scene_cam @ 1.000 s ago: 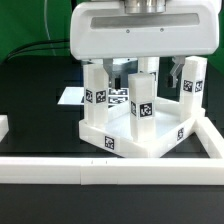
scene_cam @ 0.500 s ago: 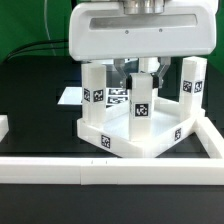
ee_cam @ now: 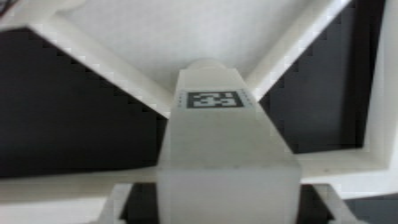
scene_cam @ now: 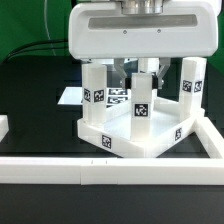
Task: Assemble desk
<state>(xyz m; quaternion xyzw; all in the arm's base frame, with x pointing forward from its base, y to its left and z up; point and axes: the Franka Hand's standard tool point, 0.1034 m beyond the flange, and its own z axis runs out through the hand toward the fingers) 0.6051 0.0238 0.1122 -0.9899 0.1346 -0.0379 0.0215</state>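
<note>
Unreadable marker tags on legs point(scene_cam: 141, 100)

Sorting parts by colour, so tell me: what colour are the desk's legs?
White, each leg bearing one or two black-and-white tags; clearest in the exterior view.

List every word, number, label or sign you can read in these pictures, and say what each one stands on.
No words, numbers or brand names can be read in either view.
Tabletop: black-and-white square marker tags on its rim, patterns only.
Legs: one or two such tags each, no text.
Marker board: tags partly hidden, no text.
Leg in the wrist view: one blurred tag, unreadable.
</note>
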